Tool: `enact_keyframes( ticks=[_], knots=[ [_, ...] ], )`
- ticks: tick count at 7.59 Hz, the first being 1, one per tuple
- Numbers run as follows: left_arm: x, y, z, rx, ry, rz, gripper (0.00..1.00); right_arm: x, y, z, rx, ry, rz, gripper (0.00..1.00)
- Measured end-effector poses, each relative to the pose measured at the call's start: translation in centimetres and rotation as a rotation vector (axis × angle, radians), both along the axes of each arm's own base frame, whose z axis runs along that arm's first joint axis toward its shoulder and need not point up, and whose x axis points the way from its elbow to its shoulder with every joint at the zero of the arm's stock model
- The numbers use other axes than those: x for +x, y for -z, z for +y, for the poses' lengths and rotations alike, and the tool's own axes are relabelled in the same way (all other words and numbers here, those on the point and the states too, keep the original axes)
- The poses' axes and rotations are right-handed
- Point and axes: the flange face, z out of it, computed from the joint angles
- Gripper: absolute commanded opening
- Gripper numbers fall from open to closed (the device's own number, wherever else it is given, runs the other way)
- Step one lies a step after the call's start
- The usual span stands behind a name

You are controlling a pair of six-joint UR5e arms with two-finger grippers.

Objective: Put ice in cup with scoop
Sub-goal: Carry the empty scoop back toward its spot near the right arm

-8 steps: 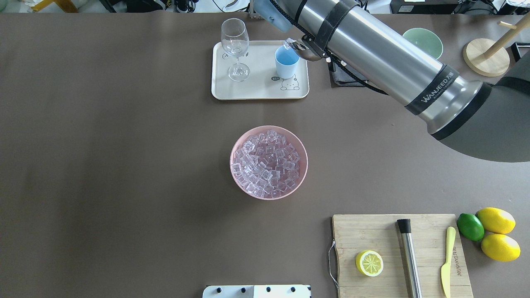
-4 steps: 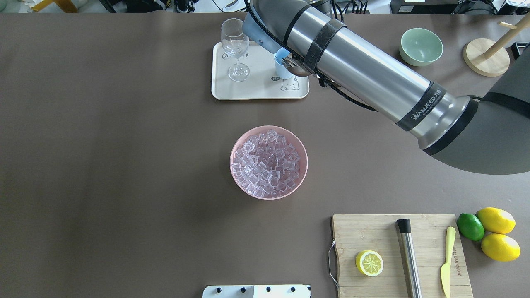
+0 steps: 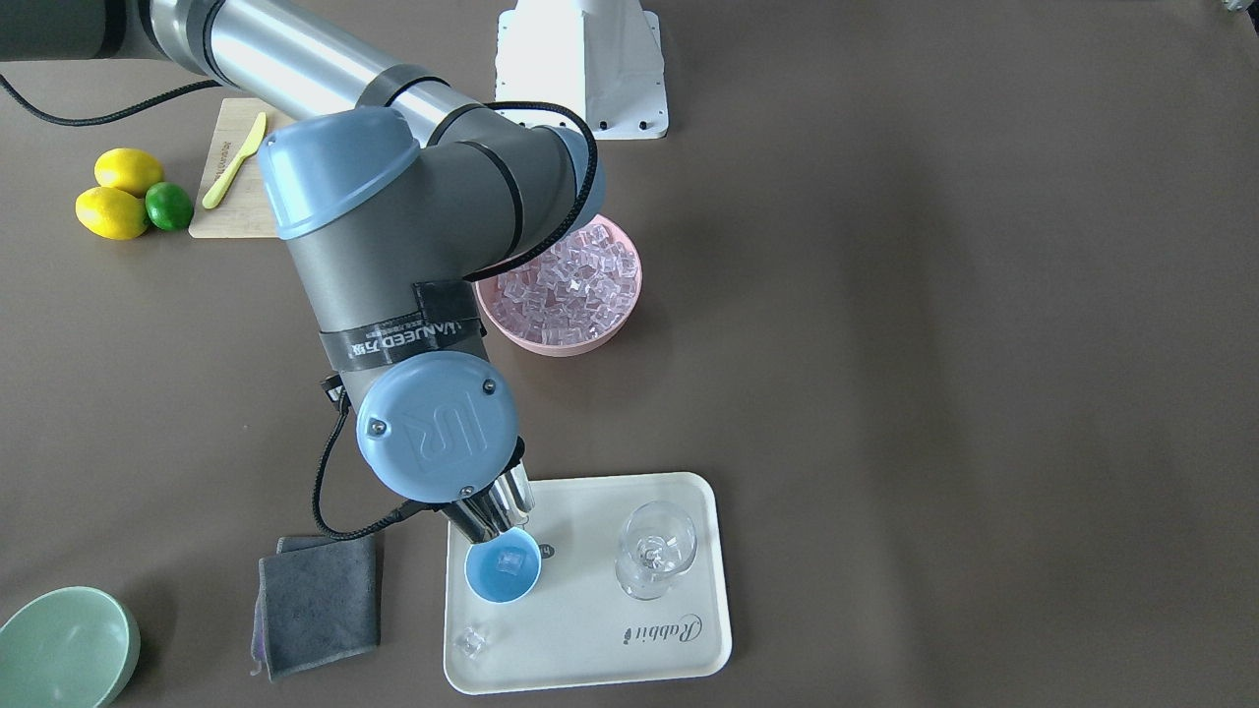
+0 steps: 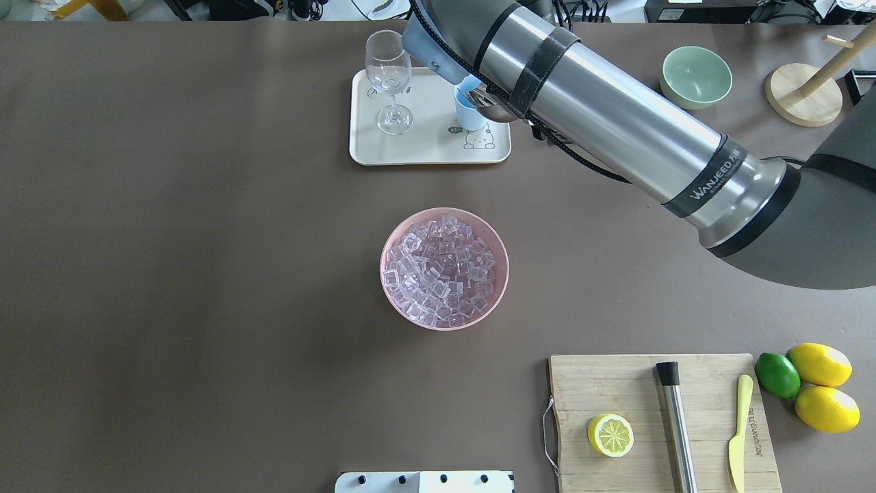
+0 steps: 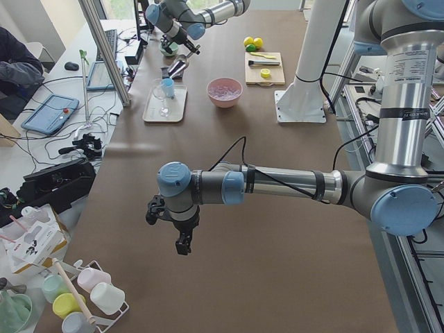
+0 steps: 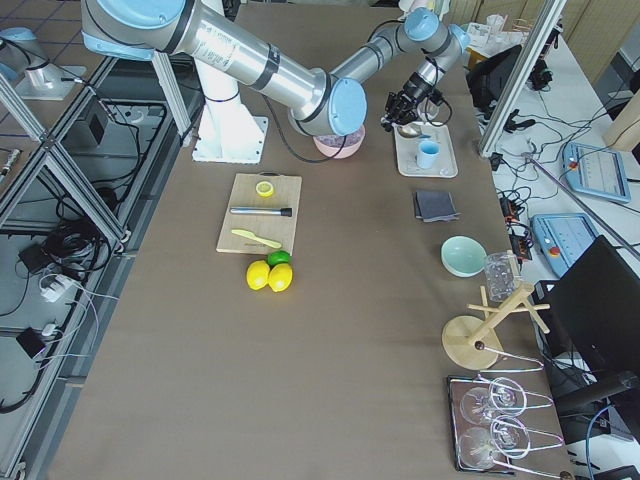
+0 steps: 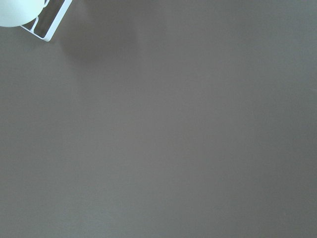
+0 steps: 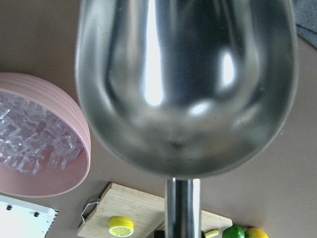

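- The scoop [image 8: 185,89] is polished steel with a deep rounded trough. In the right wrist view the trough is bare inside and mirrors the lights. A short straight rod handle leaves its closed end.
- Its long axis is steeply tilted. In the front-facing view the handle end is up under the right arm's wrist, and the open mouth points down at the cup [image 3: 504,568], with its lip at the cup's rim.
- The cup is small, light blue and upright. It stands on the right part of a cream tray [image 3: 590,649] at the far side of the table and holds one clear cube of ice [image 3: 509,561].
- A second cube [image 3: 472,639] lies loose on the tray just beside the cup.
- A wine glass [image 3: 654,551] stands upright on the tray's left part, apart from the cup.
- A pink bowl [image 4: 384,274] at mid-table, well nearer than the tray, is heaped with ice cubes [image 4: 441,270].
- The right gripper [image 6: 404,112] is over the tray; its jaws are closed on the scoop's handle.
- The left gripper [image 5: 182,248] hangs over bare table well to the left; its jaws are wide open.
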Motion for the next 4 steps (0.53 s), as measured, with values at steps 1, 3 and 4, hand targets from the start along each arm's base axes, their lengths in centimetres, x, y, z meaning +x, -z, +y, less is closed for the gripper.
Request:
enact_keyframes(
  ticks=[1,3,4],
  knots=[
    [-0.1,-0.2,0.1,-0.005,0.002,-0.003,0.98,2.3,0.1,1.0,0.016,-0.026,-0.012,0.0],
    [-0.2,-0.5,0.1,-0.013,0.004,-0.004,0.98,8.7,-3.3,6.9,0.066,-0.171,-0.044,0.0],
    [-0.1,-0.7,0.2,-0.018,0.004,-0.003,0.98,11.4,-5.7,9.6,0.085,-0.253,-0.055,0.0]
  ],
)
